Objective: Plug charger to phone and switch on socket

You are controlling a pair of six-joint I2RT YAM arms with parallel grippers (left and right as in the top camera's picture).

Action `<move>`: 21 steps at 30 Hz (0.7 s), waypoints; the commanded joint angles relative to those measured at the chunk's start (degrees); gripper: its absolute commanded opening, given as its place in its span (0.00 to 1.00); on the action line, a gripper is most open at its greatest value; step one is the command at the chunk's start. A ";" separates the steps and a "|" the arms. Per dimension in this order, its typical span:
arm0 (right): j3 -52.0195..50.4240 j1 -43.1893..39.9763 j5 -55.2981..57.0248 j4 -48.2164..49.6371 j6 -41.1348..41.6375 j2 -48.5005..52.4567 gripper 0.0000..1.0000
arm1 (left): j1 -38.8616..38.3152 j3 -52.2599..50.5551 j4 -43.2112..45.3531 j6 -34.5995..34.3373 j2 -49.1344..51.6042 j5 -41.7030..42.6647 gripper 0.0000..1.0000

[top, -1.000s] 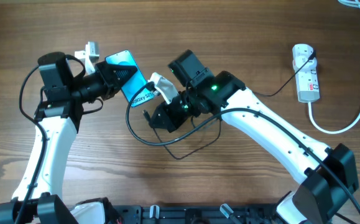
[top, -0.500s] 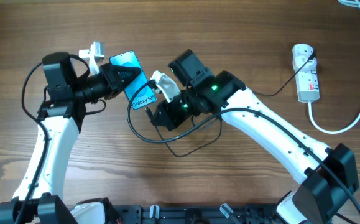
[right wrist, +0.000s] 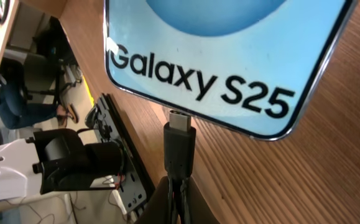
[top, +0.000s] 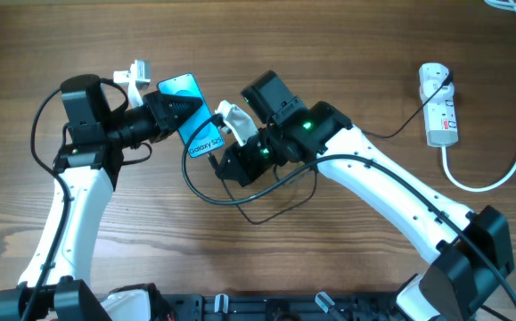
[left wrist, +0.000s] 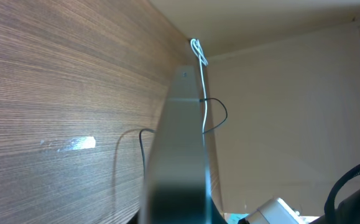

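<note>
While left gripper [top: 179, 111] clamps phone [top: 197, 127] steady, port end exposed, right gripper [top: 222, 163] pinches charger [right wrist: 180, 146] just behind its connector, tip lined up at the port for insertion.

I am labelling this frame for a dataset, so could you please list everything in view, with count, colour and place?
phone: one, turquoise screen, left of centre, held in the left gripper
charger: one, black, looped at centre, connector tip at the phone's bottom edge
socket: one, white with red marks, far right
white lead: one, white, curving from the socket to the right edge
table: one, brown wood
left gripper: shut on the phone
right gripper: shut on the charger
</note>
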 commanded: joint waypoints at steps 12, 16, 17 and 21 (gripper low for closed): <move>0.04 -0.07 0.81 0.50 0.24 -0.70 0.04 | -0.17 0.24 0.22 -3.67 -0.04 1.99 0.04; 0.04 -0.09 1.29 0.57 1.25 -0.70 0.04 | -0.17 0.24 0.04 -3.54 -0.04 2.01 0.04; 0.07 -0.09 1.51 0.72 1.88 -0.70 0.04 | -0.17 0.24 0.04 -3.52 -0.04 2.01 0.04; 0.04 -0.13 2.16 2.03 3.89 -0.70 0.04 | -0.17 0.24 0.02 -1.97 -0.04 2.91 0.04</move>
